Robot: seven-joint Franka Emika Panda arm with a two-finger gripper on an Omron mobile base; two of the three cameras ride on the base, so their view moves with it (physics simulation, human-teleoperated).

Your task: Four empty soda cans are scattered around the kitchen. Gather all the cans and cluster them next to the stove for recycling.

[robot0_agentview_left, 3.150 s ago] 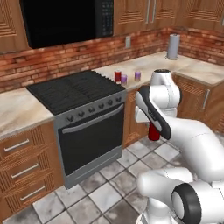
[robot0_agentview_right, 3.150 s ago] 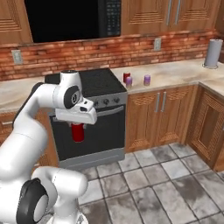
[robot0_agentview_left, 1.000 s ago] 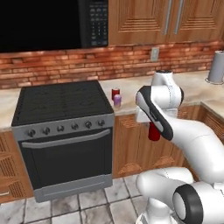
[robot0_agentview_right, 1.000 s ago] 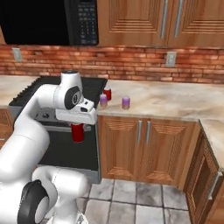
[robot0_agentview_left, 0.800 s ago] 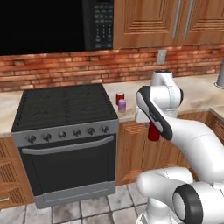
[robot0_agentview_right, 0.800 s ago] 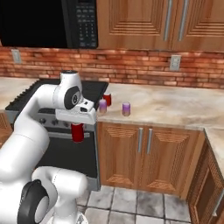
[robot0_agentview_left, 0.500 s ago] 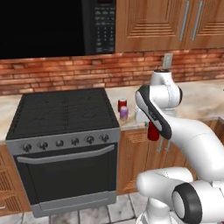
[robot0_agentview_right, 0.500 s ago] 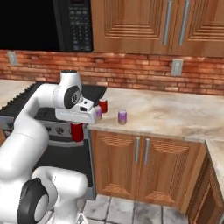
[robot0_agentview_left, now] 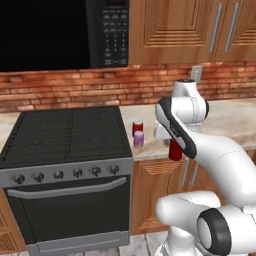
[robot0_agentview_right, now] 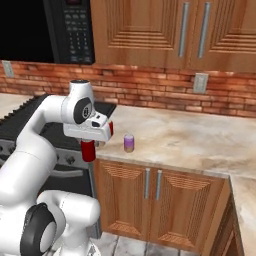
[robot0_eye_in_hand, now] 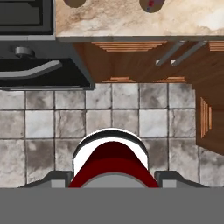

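My gripper hangs in front of the counter edge, right of the stove, shut on a red soda can held upright. The same gripper and red can appear in the right base view. In the hand view the held can sits between the fingertips, above the tile floor. On the counter next to the stove stand a red can and a purple can; another purple can is right of my hand. The stove front and handle lie at the hand view's upper left.
The beige counter stretches right of the cans. Wooden cabinet doors sit below it. A black microwave hangs above the stove, with upper cabinets beside it. Grey tile floor lies under my hand.
The base has driven, so the whole scene has shifted and the stove and counter look nearer. My arm keeps the same pose with the red can in its grip.
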